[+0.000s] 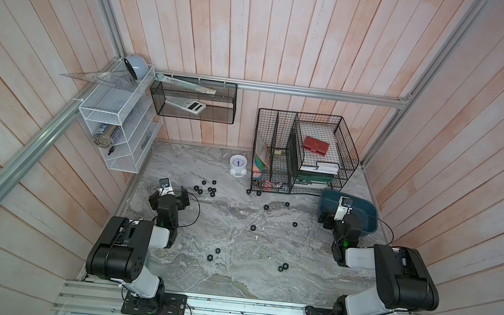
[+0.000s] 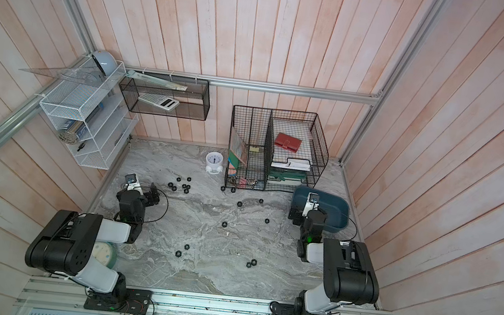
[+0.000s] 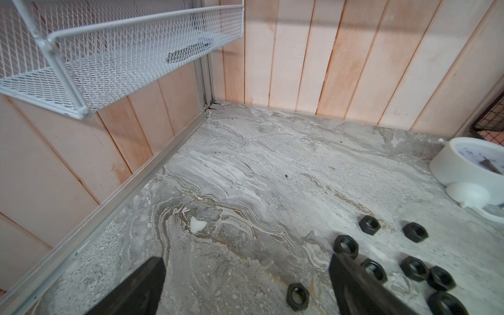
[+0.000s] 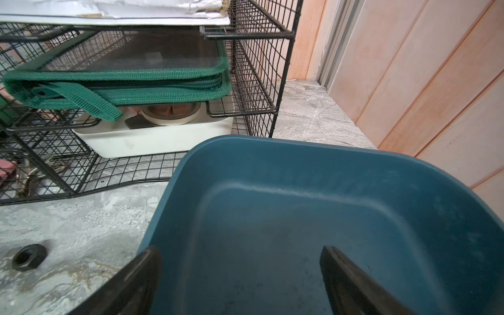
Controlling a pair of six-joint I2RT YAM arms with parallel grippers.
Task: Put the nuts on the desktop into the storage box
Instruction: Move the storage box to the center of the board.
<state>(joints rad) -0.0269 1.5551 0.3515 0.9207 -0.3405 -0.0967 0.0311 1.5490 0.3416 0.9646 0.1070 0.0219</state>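
Both grippers stand spread wide and empty. In the left wrist view the left gripper (image 3: 246, 261) hangs low over the desktop (image 1: 229, 276) at the edge of a tight cluster of nuts (image 3: 414, 268). In the right wrist view the right gripper (image 4: 240, 251) hovers above the storage box (image 4: 272, 140), and the part of the box floor that shows holds no nut. The rest of the nuts lie scattered across the middle of both top views, with a pair close against the foot of the black wire organiser (image 1: 307, 152). The likeliest trouble is at the cluster. The nuts there lie touching or nearly so, so wide fingers coming down on one would probably shove its neighbours. A pinch across corners instead of flats could also make the nut squirt away, possibly under the organiser or against the white alarm clock (image 3: 469, 163) (which stands just beside the cluster). One finger overlaps a nut (image 3: 345, 246) in the picture, but I cannot tell whether they touch. The right arm could also nudge the light box by its rim. The nuts lie flat with their bores pointing up and have no real long axis. The box opens upward, and its long axis runs from upper left to lower right in both top views.
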